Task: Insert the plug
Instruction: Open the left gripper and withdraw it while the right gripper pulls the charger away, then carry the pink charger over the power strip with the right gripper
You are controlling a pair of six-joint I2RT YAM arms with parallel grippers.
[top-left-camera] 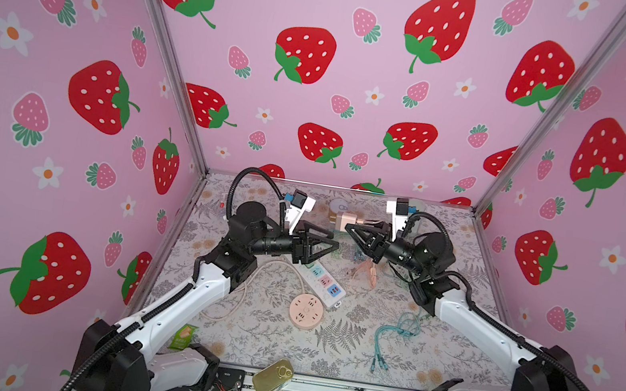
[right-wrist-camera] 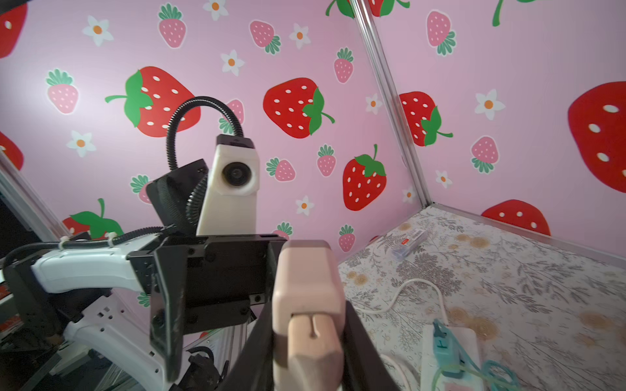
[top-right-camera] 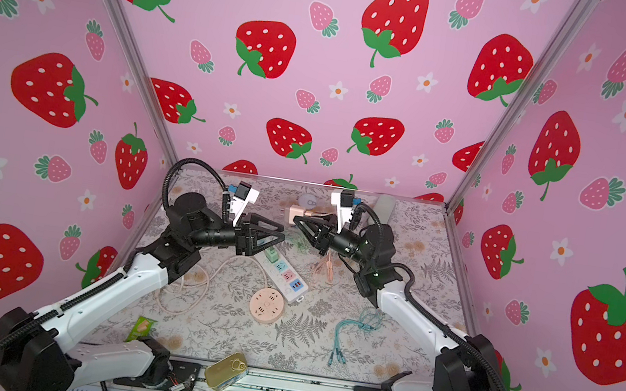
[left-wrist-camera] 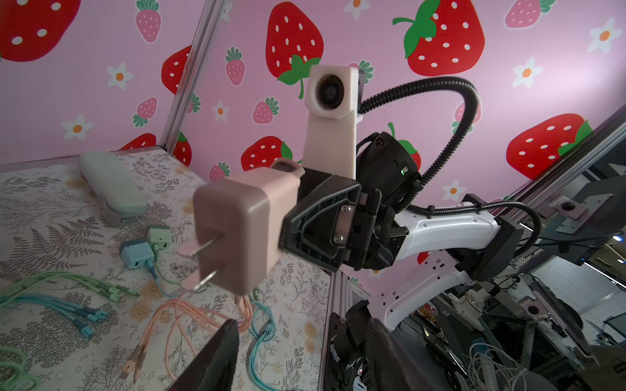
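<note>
**Pink plug held aloft by the right gripper**

Top views. In both top views the pink plug [top-left-camera: 342, 220] [top-right-camera: 293, 214] is held above the far half of the floral table [top-left-camera: 259, 344] [top-right-camera: 219, 330]. It is clamped at its rear end by the right gripper [top-left-camera: 352, 227] [top-right-camera: 301, 221], and its prongs are turned toward the left arm. The left gripper [top-left-camera: 331, 245] [top-right-camera: 278, 236] is seen near the plug but apart from it, over the far end of the white power strip [top-left-camera: 325, 284] [top-right-camera: 288, 279], which lies flat on the table. A round pink socket [top-left-camera: 306, 307] [top-right-camera: 266, 305] lies just beside the strip's near end.

Left wrist view. The plug [left-wrist-camera: 237, 230] is shown with two flat prongs facing the camera, its body gripped from behind by the right gripper [left-wrist-camera: 298, 216]. The left gripper's own fingers [left-wrist-camera: 210, 362] are parted, with nothing between them.

Right wrist view. The plug [right-wrist-camera: 306, 298] is pinched between the right gripper's fingers [right-wrist-camera: 359, 355]. The power strip [right-wrist-camera: 450, 352] is seen lower down, on the table.
</note>
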